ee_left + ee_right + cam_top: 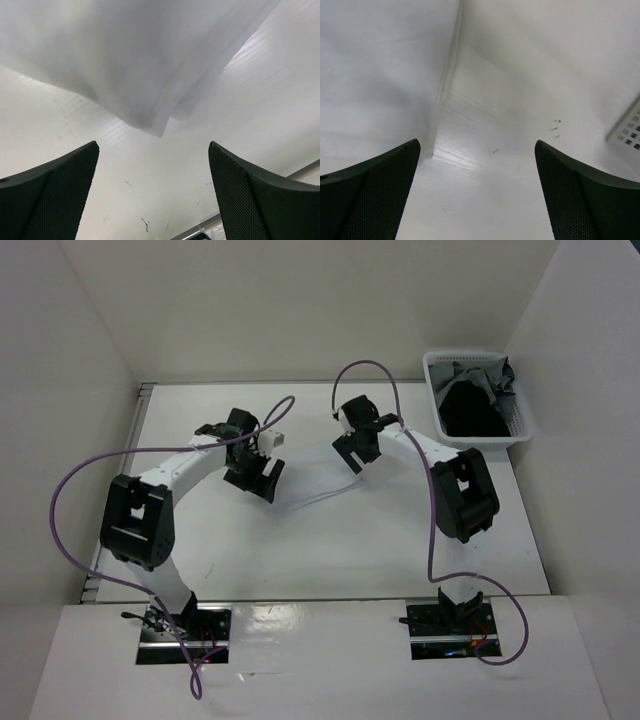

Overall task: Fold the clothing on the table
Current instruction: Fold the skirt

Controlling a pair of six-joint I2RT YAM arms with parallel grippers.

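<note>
Pre-grasp: left gripper (153, 146), right gripper (477, 143) spread, empty, above the clothing (140, 60), table's (330, 565) far half.
Next, likely: lower, pinch thin hems cleanly.

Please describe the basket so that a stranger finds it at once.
On the table, look to the far right corner. There stands a white basket with slotted walls, the only container, holding a black garment and a grey garment.
</note>
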